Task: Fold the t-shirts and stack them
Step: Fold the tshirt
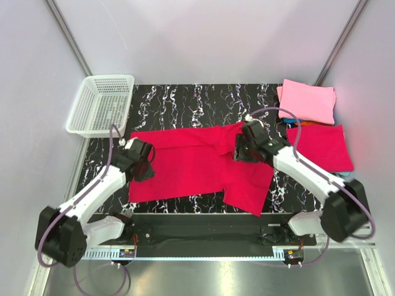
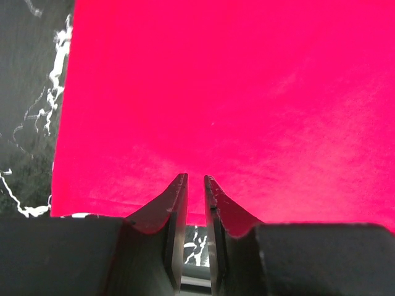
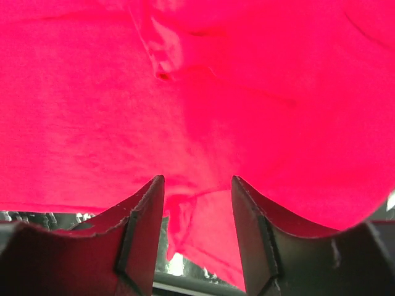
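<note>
A crimson-red t-shirt (image 1: 185,166) lies spread across the black marble table (image 1: 185,98), its right part folded over and hanging toward the near edge. My left gripper (image 1: 142,164) sits low at the shirt's left edge. In the left wrist view its jaws (image 2: 194,179) stand a narrow gap apart with nothing between them, and the red cloth (image 2: 247,92) lies just beyond the tips. My right gripper (image 1: 242,151) hovers over the fold at the shirt's right. It is open (image 3: 197,179) above a wrinkled ridge of red cloth (image 3: 92,111), gripping nothing.
A white mesh basket (image 1: 110,78) stands at the back left corner. At the back right lies a folded pink shirt (image 1: 308,102) and, in front of it, a folded red shirt (image 1: 320,147), with turquoise cloth showing at their edges.
</note>
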`<state>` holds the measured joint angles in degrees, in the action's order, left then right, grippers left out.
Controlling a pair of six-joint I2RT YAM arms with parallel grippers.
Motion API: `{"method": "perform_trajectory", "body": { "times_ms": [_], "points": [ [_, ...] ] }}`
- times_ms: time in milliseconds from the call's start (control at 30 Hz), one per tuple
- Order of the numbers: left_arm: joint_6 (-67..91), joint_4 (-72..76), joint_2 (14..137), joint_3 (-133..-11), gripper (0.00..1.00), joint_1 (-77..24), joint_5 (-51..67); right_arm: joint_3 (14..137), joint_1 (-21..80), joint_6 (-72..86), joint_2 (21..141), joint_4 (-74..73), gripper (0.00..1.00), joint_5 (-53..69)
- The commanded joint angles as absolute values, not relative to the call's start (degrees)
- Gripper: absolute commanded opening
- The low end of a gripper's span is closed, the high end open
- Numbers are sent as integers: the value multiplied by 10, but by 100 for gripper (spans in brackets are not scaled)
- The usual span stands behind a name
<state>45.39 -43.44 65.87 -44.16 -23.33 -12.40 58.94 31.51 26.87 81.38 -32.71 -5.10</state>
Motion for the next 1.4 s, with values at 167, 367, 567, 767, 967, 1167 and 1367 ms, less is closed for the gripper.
{"method": "perform_trajectory", "body": {
  "times_ms": [167,367,567,767,967,1167,1367],
  "points": [
    [578,-487,472,-298,20,-231,-123,449,320,413,721,-351,50,-61],
    [684,-606,432,-336,11,-274,-209,418,318,445,672,-369,50,-57],
    [710,-635,505,-360,16,-276,-262,403,320,466,635,-379,54,-56],
    [748,-630,531,-355,25,-278,-284,401,319,467,636,-374,56,-46],
    [744,-626,592,-362,27,-286,-280,403,318,459,642,-370,57,-37],
    [749,-629,711,-384,30,-298,-308,403,320,450,638,-368,59,-31],
    [748,-625,751,-388,40,-299,-315,405,319,441,635,-369,61,-25]
  ]
}}
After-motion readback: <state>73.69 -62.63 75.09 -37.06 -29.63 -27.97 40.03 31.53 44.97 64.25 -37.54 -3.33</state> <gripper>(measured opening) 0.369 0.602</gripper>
